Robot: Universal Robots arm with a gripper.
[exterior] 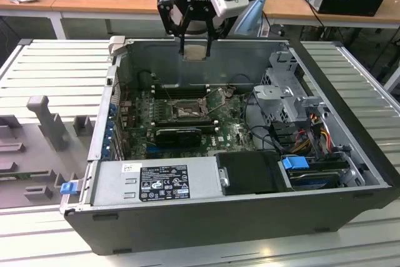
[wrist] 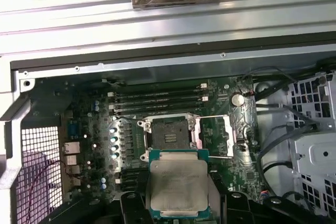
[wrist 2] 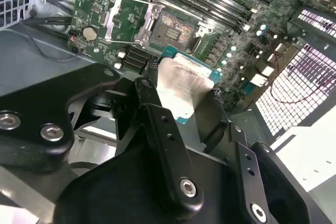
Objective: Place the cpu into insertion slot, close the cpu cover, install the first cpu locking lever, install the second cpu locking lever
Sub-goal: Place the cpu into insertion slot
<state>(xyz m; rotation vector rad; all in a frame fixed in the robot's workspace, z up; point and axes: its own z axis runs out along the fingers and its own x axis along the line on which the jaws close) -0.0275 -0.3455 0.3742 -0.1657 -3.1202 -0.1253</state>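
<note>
A: What is the gripper [exterior: 195, 47] doing?

B: It is clamped on two opposite edges of the cpu [exterior: 195, 53], which is carried flat with its metal top up. In the exterior view the cpu hangs in the air above the open case [exterior: 250, 60], over its far wall and well clear of the board [exterior: 231, 132].

A: How far along is the job?

B: Early, I judge. The slot [wrist: 169, 134] at the middle of the board is bare, with its dark contact field exposed. The cover [wrist: 198, 136] is swung open beside it, and a thin wire lever [wrist 2: 181, 7] looks unlatched. Seating the cpu, closing the cover and fastening both levers all remain.

A: What does each camera add?

B: The exterior view gives the height: the cpu is above the case rim and touches nothing but the gripper. Both wrist views look past the cpu down to the slot. The first wrist view shows the silver top squarely, with its green border. The second wrist view shows the black fingers [wrist 2: 160, 129] pressing the cpu's sides, a detail that is hard to make out in the exterior view.
</note>
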